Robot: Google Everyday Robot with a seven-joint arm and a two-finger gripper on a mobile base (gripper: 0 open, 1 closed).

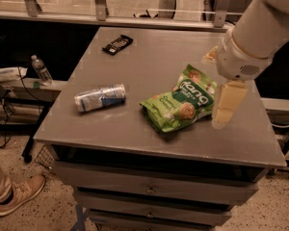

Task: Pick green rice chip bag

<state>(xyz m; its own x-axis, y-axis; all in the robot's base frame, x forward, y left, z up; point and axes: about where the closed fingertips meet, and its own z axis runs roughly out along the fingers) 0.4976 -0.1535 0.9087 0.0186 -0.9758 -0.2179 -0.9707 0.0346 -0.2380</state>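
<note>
1. I observed the cream-coloured two-finger gripper (224,107) on the white arm, pointing down over the grey metal table (149,66), near its edge.
2. The jaws were apart.
3. The crinkly bright green rice chip bag (180,102) with white "dang" lettering lay flat on the table just beside the jaws, on the camera-left side. I could not confirm contact.
4. Beyond the bag, well apart from the jaws, the silver-blue drink can (100,97) lay on its side.
5. The small black packet (117,44) lay farthest from the jaws, near the table's far corner.
</note>
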